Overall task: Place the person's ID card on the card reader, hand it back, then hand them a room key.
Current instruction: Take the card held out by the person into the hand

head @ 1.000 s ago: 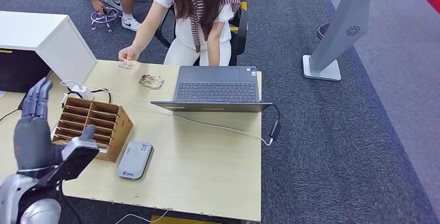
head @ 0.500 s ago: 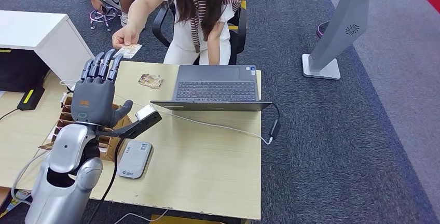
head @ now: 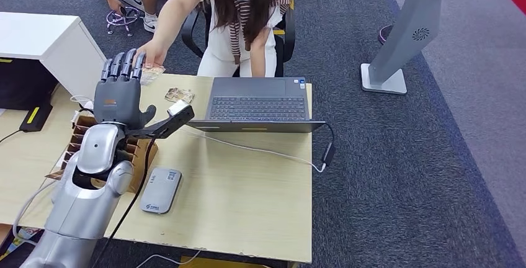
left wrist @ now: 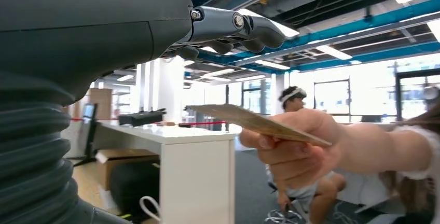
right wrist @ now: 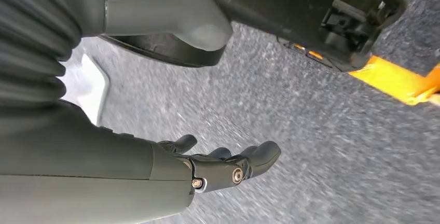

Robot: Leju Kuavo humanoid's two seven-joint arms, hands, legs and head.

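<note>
Left hand is raised over the desk, fingers straight and apart, holding nothing; the ID card sits just beyond its fingertips, pinched by the person's hand. From the left wrist, the card hovers under the extended fingers, apart. Right hand hangs loosely curled, empty.

Even overhead light, soft shadows; window glare and floor blur in wrist views
</note>
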